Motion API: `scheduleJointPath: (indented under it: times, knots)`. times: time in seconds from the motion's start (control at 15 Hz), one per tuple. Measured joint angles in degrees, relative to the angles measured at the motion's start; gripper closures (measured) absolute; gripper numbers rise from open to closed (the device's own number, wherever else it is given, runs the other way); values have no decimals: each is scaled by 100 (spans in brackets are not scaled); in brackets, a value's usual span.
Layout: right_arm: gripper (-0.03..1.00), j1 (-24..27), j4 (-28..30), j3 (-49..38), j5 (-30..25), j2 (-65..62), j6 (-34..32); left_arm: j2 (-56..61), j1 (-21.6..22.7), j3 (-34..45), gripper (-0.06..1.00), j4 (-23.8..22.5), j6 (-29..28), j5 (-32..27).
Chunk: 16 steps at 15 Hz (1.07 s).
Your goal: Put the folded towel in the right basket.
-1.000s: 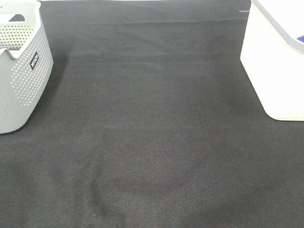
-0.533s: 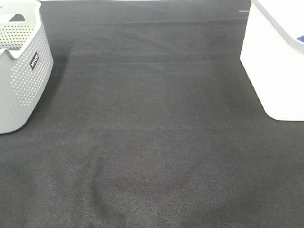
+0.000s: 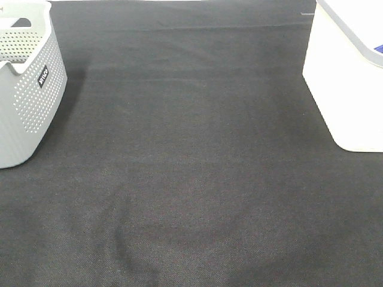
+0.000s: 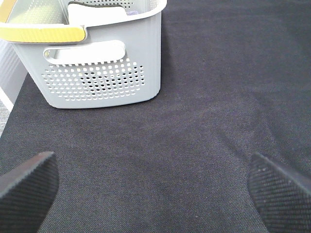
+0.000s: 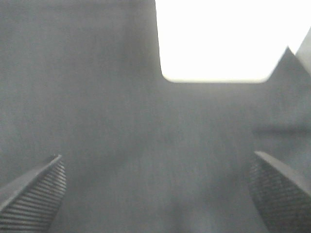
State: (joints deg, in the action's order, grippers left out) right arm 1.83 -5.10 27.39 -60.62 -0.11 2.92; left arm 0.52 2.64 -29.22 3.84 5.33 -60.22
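Observation:
The grey perforated basket stands at the far left of the black cloth; the white right basket stands at the far right. No gripper shows in the exterior high view. In the left wrist view the grey basket holds a yellow folded cloth at its rim and a white folded piece; I cannot tell which is the towel. My left gripper is open and empty, short of that basket. My right gripper is open and empty, facing the white basket.
The black cloth covers the whole table between the two baskets. A light wall or floor edge shows beside the grey basket in the left wrist view.

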Motion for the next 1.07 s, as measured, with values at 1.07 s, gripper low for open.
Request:
scheduleJointPath:
  times: [1.07]
  knots:
    - [0, 0, 97, -132, -286, -6, 11, 0, 0, 0, -5, 0, 0, 0]
